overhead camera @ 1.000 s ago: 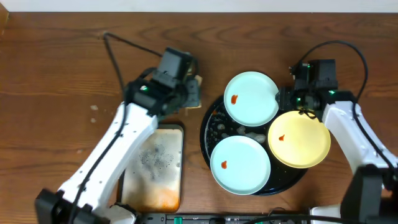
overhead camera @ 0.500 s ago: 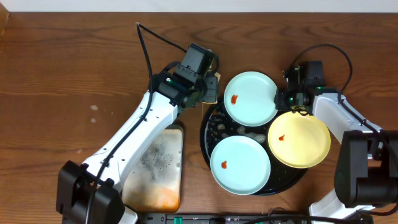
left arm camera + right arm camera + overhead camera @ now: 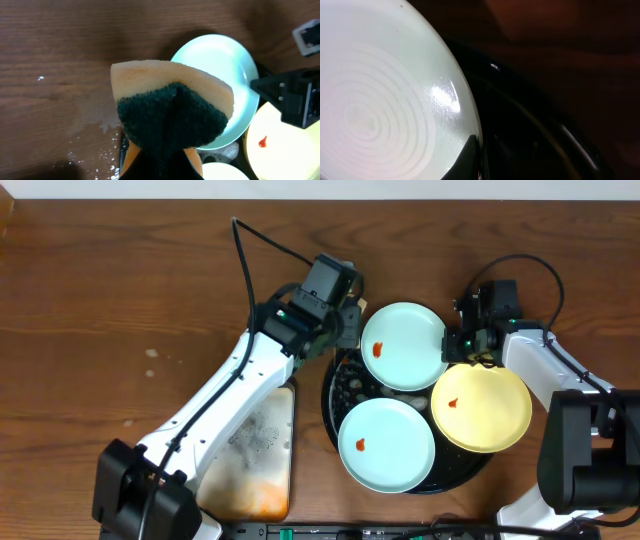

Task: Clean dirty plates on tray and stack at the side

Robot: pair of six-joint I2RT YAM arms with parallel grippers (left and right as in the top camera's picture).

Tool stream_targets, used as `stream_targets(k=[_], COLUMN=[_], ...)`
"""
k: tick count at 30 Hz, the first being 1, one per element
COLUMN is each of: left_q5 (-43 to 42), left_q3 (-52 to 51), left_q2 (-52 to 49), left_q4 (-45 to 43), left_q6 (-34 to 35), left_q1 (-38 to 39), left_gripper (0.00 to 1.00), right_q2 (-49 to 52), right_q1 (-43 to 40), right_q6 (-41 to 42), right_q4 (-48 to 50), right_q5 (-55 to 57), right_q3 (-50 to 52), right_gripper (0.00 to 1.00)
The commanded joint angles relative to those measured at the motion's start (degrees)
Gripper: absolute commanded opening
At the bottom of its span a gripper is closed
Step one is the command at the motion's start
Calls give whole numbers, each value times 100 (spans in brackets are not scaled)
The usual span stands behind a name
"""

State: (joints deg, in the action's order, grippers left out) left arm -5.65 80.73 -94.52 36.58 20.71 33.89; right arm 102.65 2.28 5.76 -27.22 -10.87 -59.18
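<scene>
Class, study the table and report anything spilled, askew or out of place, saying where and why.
Water droplets lie spilled on the wood beside the black tray. The top mint plate and the yellow plate overhang the tray's rim rather than lying inside it. The rectangular metal tray is stained orange.

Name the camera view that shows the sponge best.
Left wrist: the sponge fills mid-frame, orange foam and dark green scrub face clear. Overhead shows only a sliver at the left gripper. Right wrist shows none.
</scene>
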Motion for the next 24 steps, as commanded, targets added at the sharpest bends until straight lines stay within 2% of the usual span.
stream_targets(k=[1,10,18,24], left_q5=[11,-186,-448,-651], left_q3=[190,192,190,190], left_q2=[-199,-1316,-1803,-2109], left_q4=[-125,-1064,-1803,-1735], left_q6=[-42,612,999,1156], left_q1=[136,632,660,660], left_gripper=[8,8,7,7], right_q2=[50,50,50,50], right_q1=[157,162,339,444], right_q6=[-153,-404,-846,-708], right_q4=[-39,-83,-125,-149], right_q5=[118,120,184,361], right_q3=[-66,-66,-66,-66], right_gripper=[1,1,1,1])
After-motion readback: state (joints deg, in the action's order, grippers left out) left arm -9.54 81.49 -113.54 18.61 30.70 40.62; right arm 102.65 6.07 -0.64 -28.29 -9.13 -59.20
